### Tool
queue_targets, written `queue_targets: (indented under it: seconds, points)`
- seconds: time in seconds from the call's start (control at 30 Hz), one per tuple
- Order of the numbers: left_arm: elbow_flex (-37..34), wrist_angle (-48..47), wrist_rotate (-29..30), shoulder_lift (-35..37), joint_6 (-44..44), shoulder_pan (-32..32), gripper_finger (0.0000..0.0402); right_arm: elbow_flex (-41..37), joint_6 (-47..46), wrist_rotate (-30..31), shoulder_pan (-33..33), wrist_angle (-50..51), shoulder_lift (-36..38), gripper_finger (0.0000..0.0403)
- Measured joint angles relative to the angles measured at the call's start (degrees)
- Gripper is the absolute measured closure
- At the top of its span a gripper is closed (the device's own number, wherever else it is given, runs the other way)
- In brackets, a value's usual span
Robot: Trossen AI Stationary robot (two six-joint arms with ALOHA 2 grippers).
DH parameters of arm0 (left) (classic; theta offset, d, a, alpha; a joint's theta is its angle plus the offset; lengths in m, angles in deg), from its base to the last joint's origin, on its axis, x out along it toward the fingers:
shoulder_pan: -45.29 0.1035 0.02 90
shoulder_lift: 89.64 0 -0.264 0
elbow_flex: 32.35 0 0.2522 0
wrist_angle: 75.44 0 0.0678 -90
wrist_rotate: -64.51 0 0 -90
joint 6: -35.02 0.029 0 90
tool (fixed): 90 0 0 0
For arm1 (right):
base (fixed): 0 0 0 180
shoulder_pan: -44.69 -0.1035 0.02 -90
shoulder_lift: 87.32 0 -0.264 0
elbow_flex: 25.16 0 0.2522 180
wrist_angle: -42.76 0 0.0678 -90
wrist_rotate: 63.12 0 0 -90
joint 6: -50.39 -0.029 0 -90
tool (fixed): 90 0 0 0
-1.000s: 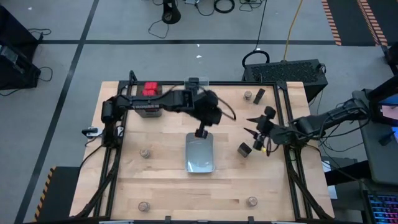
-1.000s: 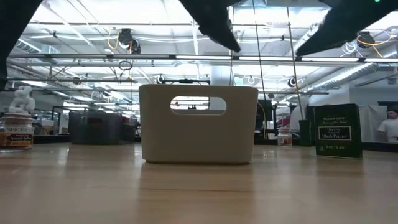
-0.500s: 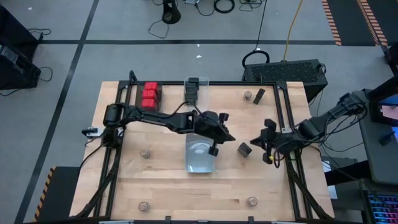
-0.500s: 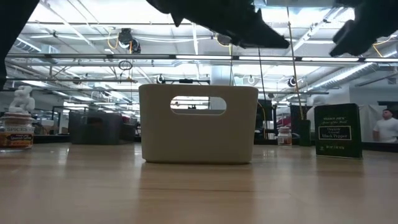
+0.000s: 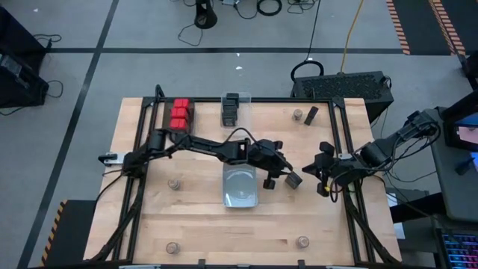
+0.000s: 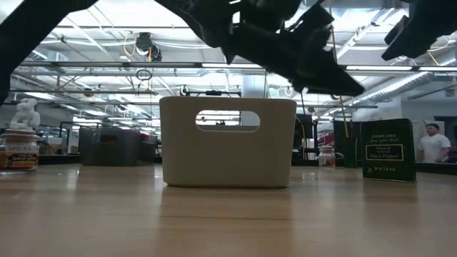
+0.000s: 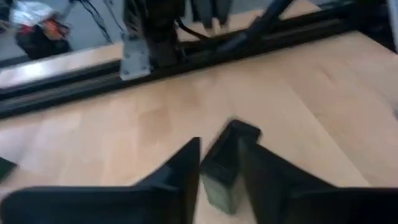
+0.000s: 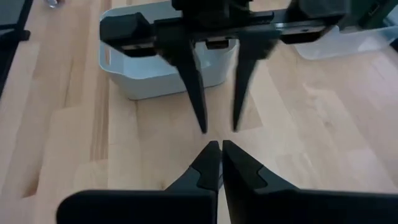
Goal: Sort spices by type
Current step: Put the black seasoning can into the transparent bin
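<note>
The black spice box [image 7: 225, 167] is found upright on the table beside the white bin [image 5: 240, 187], below and ahead of the spread fingers of the left gripper [image 7: 219, 163]. It is judged light, rigid and smooth; its flat sides are best pinched. The right gripper [image 8: 220, 163] is pressed together, empty.

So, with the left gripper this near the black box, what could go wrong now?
1. The left gripper is open above and short of the black box, which stands upright on the table; closing off-centre could knock it over.
2. The right gripper, shut, hangs just beyond the box, so the two arms could collide.
3. The bin sits right beside the box; the left gripper might bump it.
</note>
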Motion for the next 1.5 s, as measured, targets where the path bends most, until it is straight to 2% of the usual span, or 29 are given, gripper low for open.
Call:
queue_targets:
  seconds: [0.13, 0.23, 0.33, 0.4, 0.53, 0.7, 0.87, 1.5]
  points:
    - [0.8, 0.2, 3.1, -0.3, 0.6, 0.1, 0.0191, 0.1, 1.6, 0.5, 0.0, 0.7, 0.0, 0.0403]
    - [1.7, -2.0, 3.1, -0.5, 1.5, 0.1, 0.0129, 0.1, 2.6, 0.5, 0.0, 1.0, 0.0, 0.0403]
    - [6.0, -8.8, 1.0, -1.0, 1.5, 0.1, 0.0088, 0.1, 3.8, 0.5, 0.0, 1.0, 0.0, 0.0403]
    - [9.2, -9.0, 0.6, -2.3, 1.7, 0.0, 0.0074, 0.1, 4.0, 0.5, 0.0, 1.0, 0.2, 0.0403]
    - [12.8, -10.7, -0.8, -6.2, 4.2, 0.0, 0.0068, 0.7, 4.3, 0.6, 0.0, 1.3, 0.6, 0.0403]
    - [14.5, -9.8, -1.5, -7.8, 6.0, 0.0, 0.0068, 1.3, 4.6, 0.7, 0.0, 1.2, 0.7, 0.0403]
    - [14.4, -10.3, -8.1, -9.2, 5.6, 1.0, 0.0068, 1.3, 4.8, 0.7, 0.0, 1.4, 0.6, 0.0403]
    - [14.4, -8.5, -9.0, -11.8, 6.5, 1.7, 0.0068, 1.3, 5.5, 1.0, 0.0, 1.3, 0.6, 0.0403]
